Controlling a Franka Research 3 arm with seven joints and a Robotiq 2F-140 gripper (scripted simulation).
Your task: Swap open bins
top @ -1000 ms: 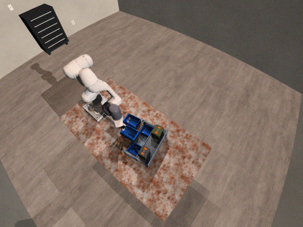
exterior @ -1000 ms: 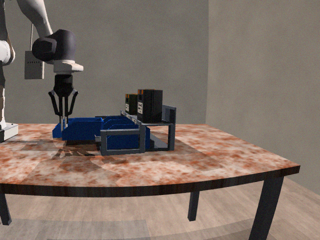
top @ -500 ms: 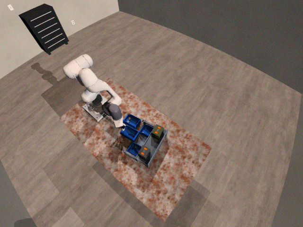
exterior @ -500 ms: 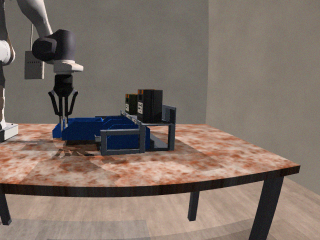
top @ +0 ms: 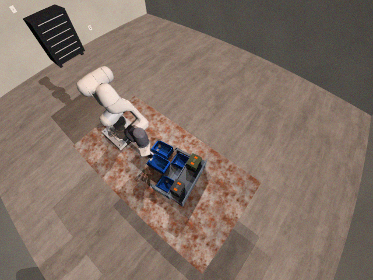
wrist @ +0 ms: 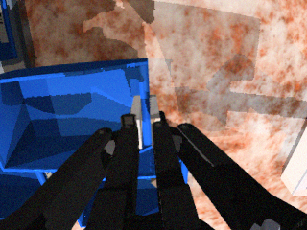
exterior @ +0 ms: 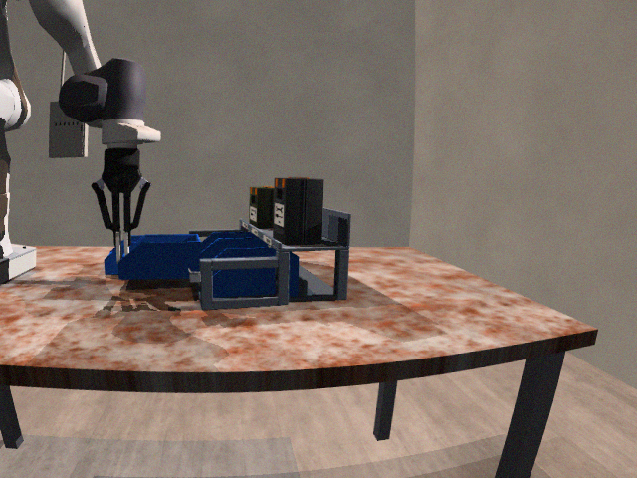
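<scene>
My gripper (exterior: 121,248) points straight down and is shut on the end wall of an empty blue open bin (exterior: 156,262). In the wrist view the fingertips pinch the rim of this bin (wrist: 71,122), one finger inside and one outside. The bin is level, out in front of the grey shelf (top: 180,176), low over the table; I cannot tell if it touches. In the overhead view the held bin (top: 158,163) is beside a second blue bin (top: 162,149) that stands on the table near the robot base. The shelf's middle place (top: 175,172) is vacant.
Two more blue bins (top: 180,159) (top: 165,184) sit in the shelf's outer places. Two dark boxes (top: 193,161) (top: 178,187) stand on the shelf's upper board. The robot base (top: 114,135) is close behind the bins.
</scene>
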